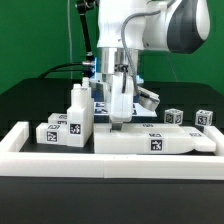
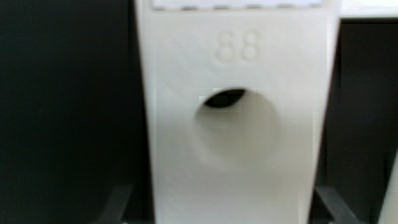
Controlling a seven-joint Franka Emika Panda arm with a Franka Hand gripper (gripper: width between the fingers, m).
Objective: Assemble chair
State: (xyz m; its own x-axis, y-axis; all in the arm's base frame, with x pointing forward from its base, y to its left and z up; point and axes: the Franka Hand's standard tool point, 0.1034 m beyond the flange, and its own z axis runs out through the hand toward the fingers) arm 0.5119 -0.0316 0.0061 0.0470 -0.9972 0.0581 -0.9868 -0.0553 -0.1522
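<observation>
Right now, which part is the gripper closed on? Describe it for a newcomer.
Follow the robot arm down to its gripper. Clamped in it is a long white panel. Unlike the tagged blocks nearby, its face has one dark oval hole.

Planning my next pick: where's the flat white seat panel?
The flat matte white seat panel lies front centre, toward the exterior view's right of the tagged white blocks.

Your arm [image 1: 150, 25] enters at the top of the exterior view, with its wrist turned so the tool end points straight down. The gripper [image 1: 118, 110] sits low and vertical, its jaws closed on a white chair part [image 2: 231, 110]. In the wrist view, the dark fingers [image 2: 111, 205] press against that part's two long edges.
</observation>
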